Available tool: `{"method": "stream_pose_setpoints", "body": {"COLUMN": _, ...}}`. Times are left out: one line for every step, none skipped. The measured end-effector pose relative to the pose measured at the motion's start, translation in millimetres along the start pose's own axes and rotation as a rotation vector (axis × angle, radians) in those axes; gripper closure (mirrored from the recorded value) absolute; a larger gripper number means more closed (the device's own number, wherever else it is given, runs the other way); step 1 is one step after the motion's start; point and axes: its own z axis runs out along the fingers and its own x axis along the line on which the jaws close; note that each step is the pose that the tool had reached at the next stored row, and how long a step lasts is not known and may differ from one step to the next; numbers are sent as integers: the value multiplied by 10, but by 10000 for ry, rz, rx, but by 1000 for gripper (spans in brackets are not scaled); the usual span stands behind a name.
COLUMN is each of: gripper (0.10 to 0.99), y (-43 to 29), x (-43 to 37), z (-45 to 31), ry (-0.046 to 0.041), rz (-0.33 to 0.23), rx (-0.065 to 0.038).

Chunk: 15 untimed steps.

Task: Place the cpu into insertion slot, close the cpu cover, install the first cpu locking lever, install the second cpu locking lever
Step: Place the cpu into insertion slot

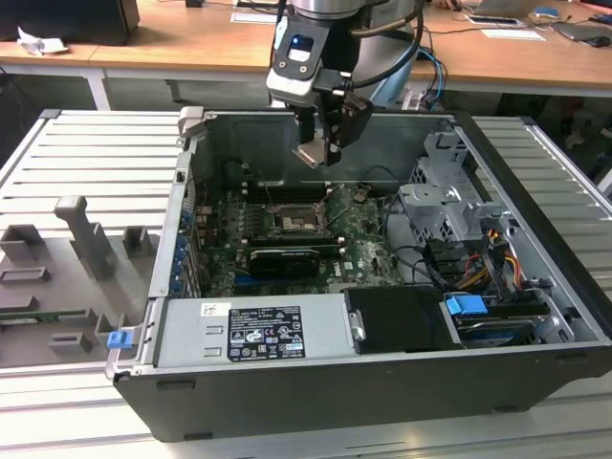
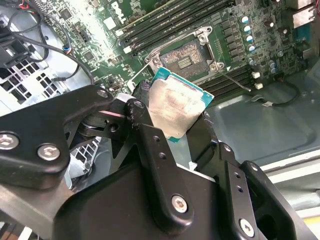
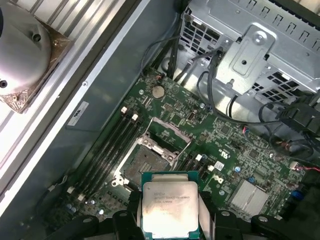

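Gripper [image 2: 176, 109]: right up against the lens, black fingers [image 2: 155, 150] drawn in and pinching the cpu by two opposite edges.
Cpu [image 3: 170, 206]: dull metal top turned toward both wrist cameras, green rim showing around it, carried in the air clear of the board.
Insertion slot [image 3: 146, 161]: bare, contact field exposed. In the first wrist view it sits just past the chip's leading edge, and chip and slot are apart.
Cpu cover [image 3: 169, 134]: flipped up off the slot, standing along the side away from the chip.
Locking lever [image 2: 235, 80]: thin wire rod swung out, standing raised at a slant from the slot's edge.
Height: in the exterior view the tool hangs about level with the case rim [image 1: 239, 115], well above the motherboard [image 1: 368, 253].
One flank: memory slots [image 3: 107, 147] run long and low just beside the slot, then comes the grey case wall [image 3: 100, 95].
Other flank: drive cage [image 3: 250, 45] and a tangle of black cables [image 3: 215, 100] rise near the board's edge, well apart from the slot.
Nearer the exterior camera: a long black card [image 1: 282, 260] crosses the board, then the power supply [image 1: 253, 330] sits along the case's near edge.
Over the slot: open air between chip and contacts.
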Motion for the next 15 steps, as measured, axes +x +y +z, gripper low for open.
{"method": "stream_pose_setpoints", "body": {"gripper": 549, "y": 0, "x": 0, "z": 4, "ry": -1, "rz": 4, "rx": 1}}
{"method": "stream_pose_setpoints", "body": {"gripper": 549, "y": -1, "x": 0, "z": 7, "ry": -1, "rz": 5, "rx": 3}}
{"method": "stream_pose_setpoints", "body": {"gripper": 549, "y": -1, "x": 0, "z": 12, "ry": -1, "rz": 4, "rx": 2}}
{"method": "stream_pose_setpoints", "body": {"gripper": 549, "y": -2, "x": 0, "z": 18, "ry": -3, "rz": 5, "rx": 4}}
{"method": "stream_pose_setpoints", "body": {"gripper": 549, "y": -2, "x": 0, "z": 20, "ry": -5, "rz": 5, "rx": 6}}
{"method": "stream_pose_setpoints", "body": {"gripper": 549, "y": -2, "x": -1, "z": 21, "ry": -5, "rz": 5, "rx": 7}}
{"method": "stream_pose_setpoints", "body": {"gripper": 549, "y": -2, "x": 0, "z": 22, "ry": -5, "rz": 11, "rx": 6}}
{"method": "stream_pose_setpoints", "body": {"gripper": 549, "y": -2, "x": 0, "z": 23, "ry": -8, "rz": 34, "rx": 5}}
{"method": "stream_pose_setpoints", "body": {"gripper": 549, "y": -2, "x": 0, "z": 25, "ry": -15, "rz": 110, "rx": 4}}
{"method": "stream_pose_setpoints", "body": {"gripper": 549, "y": -2, "x": 0, "z": 26, "ry": -17, "rz": 138, "rx": 4}}
{"method": "stream_pose_setpoints", "body": {"gripper": 549, "y": -2, "x": 0, "z": 26, "ry": -21, "rz": 180, "rx": 2}}
{"method": "stream_pose_setpoints", "body": {"gripper": 549, "y": -3, "x": -1, "z": 28, "ry": -28, "rz": 263, "rx": 1}}
{"method": "stream_pose_setpoints", "body": {"gripper": 549, "y": -3, "x": 0, "z": 29, "ry": -32, "rz": 307, "rx": 0}}
{"method": "stream_pose_setpoints", "body": {"gripper": 549, "y": -3, "x": 0, "z": 29, "ry": -35, "rz": 343, "rx": -1}}
{"method": "stream_pose_setpoints", "body": {"gripper": 549, "y": -3, "x": -1, "z": 31, "ry": -40, "rz": 402, "rx": -1}}
